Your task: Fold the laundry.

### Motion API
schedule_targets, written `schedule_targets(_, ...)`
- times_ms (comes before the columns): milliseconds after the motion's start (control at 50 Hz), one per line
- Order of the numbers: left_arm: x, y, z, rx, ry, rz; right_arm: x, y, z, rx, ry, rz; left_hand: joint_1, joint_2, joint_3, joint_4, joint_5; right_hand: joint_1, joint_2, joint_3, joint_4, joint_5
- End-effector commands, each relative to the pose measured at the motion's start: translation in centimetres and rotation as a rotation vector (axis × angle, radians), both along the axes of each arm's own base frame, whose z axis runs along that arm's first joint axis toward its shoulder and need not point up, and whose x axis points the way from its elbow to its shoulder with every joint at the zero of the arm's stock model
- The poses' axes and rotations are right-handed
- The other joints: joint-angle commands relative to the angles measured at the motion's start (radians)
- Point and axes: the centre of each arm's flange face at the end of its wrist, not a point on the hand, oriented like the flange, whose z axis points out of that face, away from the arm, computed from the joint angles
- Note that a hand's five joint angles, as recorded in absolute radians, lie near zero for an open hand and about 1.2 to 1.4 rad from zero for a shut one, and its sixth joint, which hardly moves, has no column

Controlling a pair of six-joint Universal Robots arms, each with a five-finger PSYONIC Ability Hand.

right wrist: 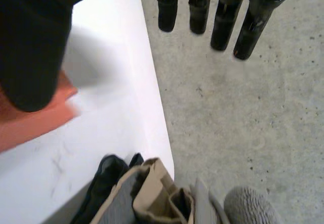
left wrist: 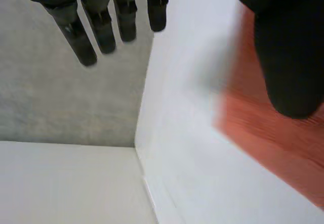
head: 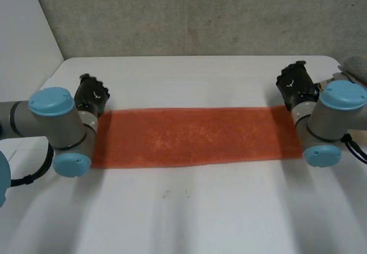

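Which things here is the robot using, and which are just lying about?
For the job: long orange cloth, flat on the white table; left robot hand; right robot hand.
Lying about: heap of black, beige and grey fabric beside the table.

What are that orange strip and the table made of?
The orange strip looks like soft cloth, maybe towelling: matte, mottled fuzzy surface, lying limp. The table seems hard, smooth laminate or painted board: flat white with faint scuffs.

The white table (head: 189, 219) carries one orange cloth (head: 195, 136), spread flat as a long strip reaching toward both side edges.
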Motion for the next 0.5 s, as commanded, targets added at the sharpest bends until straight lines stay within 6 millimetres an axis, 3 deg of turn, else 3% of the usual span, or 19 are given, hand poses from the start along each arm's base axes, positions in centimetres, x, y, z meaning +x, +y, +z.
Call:
schedule_targets(20,-1.6,1.0,0.8,-0.065,0.034,-0.045,0.1,1.6,2.7,0.021,-0.153,0.007,-0.025,-0.083,-0.089,-0.077,-0.086,-0.030,-0.068,-0.065,-0.071,-0.082)
schedule_targets(80,-1.2,1.5,1.8,-0.077,0.051,-0.040,-0.3,2.7,4.7,0.036,-0.260,0.012,-0.025,-0.083,-0.089,-0.077,-0.086,-0.030,-0.068,-0.065,-0.071,-0.082)
schedule_targets(100,-0.9,2.0,2.6,-0.079,0.066,-0.037,-0.6,3.7,6.2,0.049,-0.344,0.018,-0.025,-0.083,-0.089,-0.077,-0.086,-0.030,-0.068,-0.065,-0.071,-0.082)
schedule_targets(180,-0.3,3.7,3.4,-0.055,0.123,-0.032,-2.2,5.9,8.5,0.126,-0.462,0.029,-0.025,-0.083,-0.089,-0.077,-0.086,-0.030,-0.068,-0.065,-0.071,-0.082)
schedule_targets(280,0.3,5.9,4.6,-0.028,0.222,-0.033,-4.8,7.5,7.9,0.311,-0.489,0.010,-0.025,-0.083,-0.089,-0.077,-0.086,-0.030,-0.068,-0.065,-0.071,-0.082)
schedule_targets(380,0.7,7.7,5.0,0.018,0.358,-0.031,-6.7,9.3,5.7,0.526,-0.489,-0.044,-0.025,-0.083,-0.089,-0.077,-0.086,-0.008,-0.046,-0.043,-0.050,-0.060)
schedule_targets(500,0.7,8.4,4.6,0.050,0.422,-0.030,-7.9,9.6,4.2,0.573,-0.490,-0.079,-0.025,-0.083,-0.089,-0.077,-0.086,0.089,0.051,0.054,0.047,0.037)
